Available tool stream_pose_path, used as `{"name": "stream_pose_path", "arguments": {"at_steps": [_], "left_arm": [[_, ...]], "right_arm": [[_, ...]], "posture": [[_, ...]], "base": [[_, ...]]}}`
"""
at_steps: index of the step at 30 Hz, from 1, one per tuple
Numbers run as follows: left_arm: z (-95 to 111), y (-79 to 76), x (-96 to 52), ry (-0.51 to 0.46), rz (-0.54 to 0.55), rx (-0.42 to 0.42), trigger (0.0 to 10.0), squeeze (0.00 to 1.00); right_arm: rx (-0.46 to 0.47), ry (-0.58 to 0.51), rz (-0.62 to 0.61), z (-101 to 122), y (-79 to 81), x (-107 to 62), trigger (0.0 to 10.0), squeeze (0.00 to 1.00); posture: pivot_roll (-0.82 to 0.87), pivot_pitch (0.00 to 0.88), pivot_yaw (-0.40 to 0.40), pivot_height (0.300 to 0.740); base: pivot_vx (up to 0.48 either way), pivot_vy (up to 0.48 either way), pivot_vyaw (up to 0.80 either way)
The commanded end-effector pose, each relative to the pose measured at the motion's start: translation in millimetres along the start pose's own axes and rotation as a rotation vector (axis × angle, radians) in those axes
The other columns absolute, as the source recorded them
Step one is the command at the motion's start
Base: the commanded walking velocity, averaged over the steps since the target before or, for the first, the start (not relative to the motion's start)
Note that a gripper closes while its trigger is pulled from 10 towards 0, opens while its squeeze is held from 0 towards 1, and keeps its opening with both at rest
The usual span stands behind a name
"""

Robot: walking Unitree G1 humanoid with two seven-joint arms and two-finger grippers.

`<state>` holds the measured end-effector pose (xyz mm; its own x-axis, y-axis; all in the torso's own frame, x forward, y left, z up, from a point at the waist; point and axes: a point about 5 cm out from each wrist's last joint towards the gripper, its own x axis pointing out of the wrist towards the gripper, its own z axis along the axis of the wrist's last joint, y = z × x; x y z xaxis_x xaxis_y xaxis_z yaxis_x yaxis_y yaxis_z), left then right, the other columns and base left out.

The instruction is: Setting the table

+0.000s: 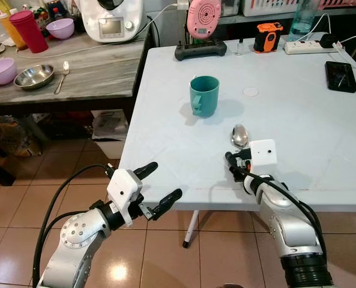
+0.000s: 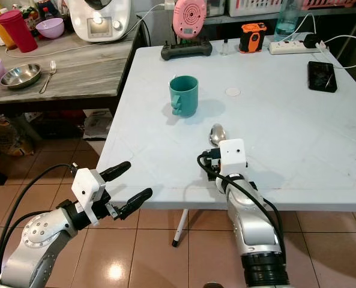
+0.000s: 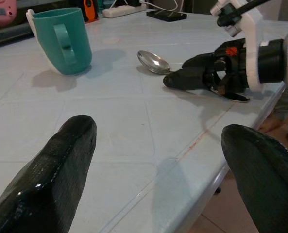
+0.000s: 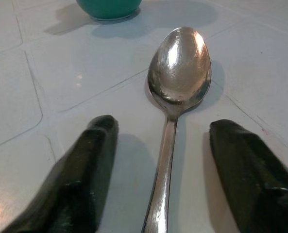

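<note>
The polished metal spoon (image 4: 178, 68) is gleaming on the smooth, faintly glossy white counter (image 1: 298, 132); the teal plastic mug (image 1: 203, 96) is looking matt

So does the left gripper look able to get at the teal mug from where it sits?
Probably yes. The left gripper hangs open just off the table edge, and bare tabletop runs from it to the teal mug. The spoon and right gripper sit off to one side.

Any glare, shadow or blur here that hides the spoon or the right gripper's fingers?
Right wrist view: spoon sharp, soft glare on its bowl, open right gripper fingers straddling the handle. Left eye view: sharp; mug casts a faint shadow; floor-tile glare beside the left gripper.
</note>
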<state>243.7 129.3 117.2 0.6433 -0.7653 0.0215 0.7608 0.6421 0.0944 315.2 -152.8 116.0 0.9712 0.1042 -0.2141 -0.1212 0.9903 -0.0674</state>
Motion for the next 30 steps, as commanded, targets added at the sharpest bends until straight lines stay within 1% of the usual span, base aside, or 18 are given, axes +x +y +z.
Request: {"name": "stream_pose_path", "arguments": {"at_steps": [1, 7, 10, 15, 17, 22, 30], "left_arm": [[-3, 1.2, -2.0, 0.019, -0.014, 0.008, 10.0, 0.0], [-3, 3.4, -2.0, 0.028, -0.033, 0.024, 10.0, 0.0], [-4, 3.5, -1.9, 0.031, -0.037, 0.028, 10.0, 0.0], [-5, 3.8, -1.6, 0.039, -0.042, 0.026, 10.0, 0.0], [-6, 5.0, -1.8, 0.046, -0.029, 0.009, 10.0, 0.0], [-7, 4.5, -1.2, 0.054, -0.046, 0.022, 10.0, 0.0], [-7, 3.3, -1.3, 0.055, -0.055, 0.016, 10.0, 0.0]], "right_arm": [[0.016, 0.031, 0.014, -5, 1.1, 1.9, 0.0, 0.0], [0.025, 0.069, 0.037, -11, 5.5, 1.7, 0.0, 0.0], [0.027, 0.084, 0.032, -16, 5.2, 0.0, 0.0, 0.0], [0.033, 0.092, 0.031, -18, 4.7, 0.3, 0.0, 0.0], [0.039, 0.098, 0.033, -19, 5.0, 0.5, 0.0, 0.0], [0.055, 0.114, 0.029, -21, 3.5, 0.8, 0.0, 0.0], [0.083, 0.138, 0.011, -25, 0.5, 0.5, 0.0, 0.0]], "posture": [[-0.26, 0.124, 0.119, 0.74], [-0.26, 0.125, 0.12, 0.74], [-0.26, 0.123, 0.122, 0.74], [-0.26, 0.121, 0.121, 0.74], [-0.26, 0.12, 0.121, 0.74], [-0.26, 0.119, 0.122, 0.74], [-0.26, 0.119, 0.124, 0.74]], "base": [[0.0, 0.0, 0.0], [0.0, 0.0, 0.0], [0.0, 0.0, 0.0], [0.0, 0.0, 0.0], [0.0, 0.0, 0.0], [0.0, 0.0, 0.0], [0.0, 0.0, 0.0]]}}
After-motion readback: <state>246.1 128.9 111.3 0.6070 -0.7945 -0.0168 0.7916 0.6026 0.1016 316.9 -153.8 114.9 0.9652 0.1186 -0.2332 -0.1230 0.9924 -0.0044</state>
